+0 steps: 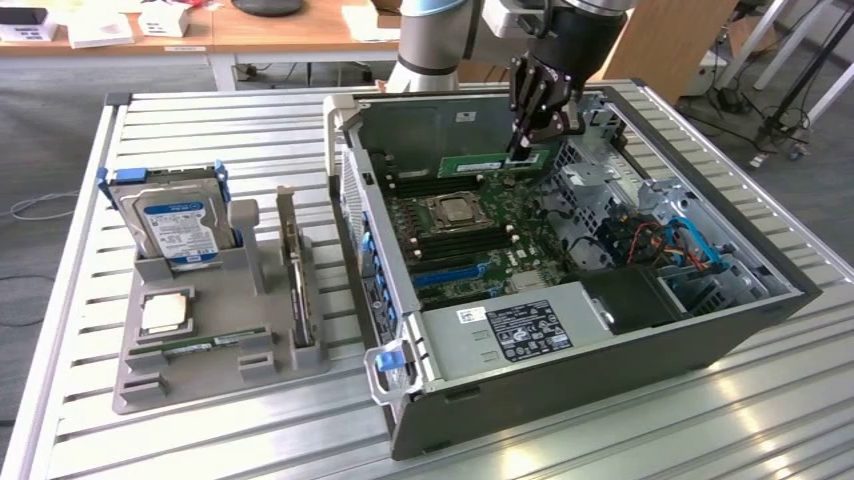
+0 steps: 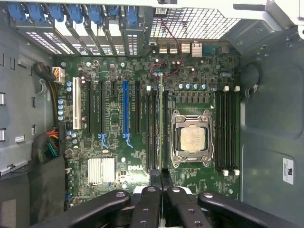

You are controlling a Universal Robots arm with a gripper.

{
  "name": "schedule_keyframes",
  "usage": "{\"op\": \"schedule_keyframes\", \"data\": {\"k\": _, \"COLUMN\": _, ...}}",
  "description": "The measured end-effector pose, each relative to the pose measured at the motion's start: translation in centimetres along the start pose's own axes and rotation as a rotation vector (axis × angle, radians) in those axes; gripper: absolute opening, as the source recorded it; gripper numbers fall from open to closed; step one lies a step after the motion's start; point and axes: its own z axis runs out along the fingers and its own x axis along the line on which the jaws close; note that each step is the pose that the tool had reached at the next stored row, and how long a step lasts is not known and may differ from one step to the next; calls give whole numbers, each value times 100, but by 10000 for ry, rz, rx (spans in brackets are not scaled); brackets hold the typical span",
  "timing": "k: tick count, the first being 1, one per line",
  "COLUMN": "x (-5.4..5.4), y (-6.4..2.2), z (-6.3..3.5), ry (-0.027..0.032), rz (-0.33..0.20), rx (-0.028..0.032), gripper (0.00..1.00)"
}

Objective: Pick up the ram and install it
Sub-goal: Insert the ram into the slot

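Shows a slatted desk [image 1: 747,430] carrying an open computer case [image 1: 601,390], laid on its side so the motherboard [image 2: 114,142] faces upward, reachable from above. Includes a grey tray [image 1: 147,385] standing a hard drive [image 1: 180,225] upright, presumably for easy grasping. Presents the gripper [image 1: 525,150], closed narrowly on the ram [image 1: 487,162], holding it on edge along the memory slots beside the processor [image 2: 192,137], apparently to align it; cannot tell whether touching. Reads "DELL" [image 2: 127,168] on the motherboard; leaves the white sticker [image 2: 288,171] illegible.

Green ram [image 1: 483,161], black claw [image 1: 523,149], blue-white drive label [image 1: 178,232].
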Motion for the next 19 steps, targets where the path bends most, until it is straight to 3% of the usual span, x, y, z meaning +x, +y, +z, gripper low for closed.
{"op": "schedule_keyframes", "data": {"k": 9, "x": 1, "y": -1, "z": 16, "ry": -5, "rz": 0, "rx": 1, "gripper": 12}}
{"op": "schedule_keyframes", "data": {"k": 19, "x": 12, "y": -9, "z": 178, "ry": -22, "rz": -1, "rx": -1, "gripper": 12}}
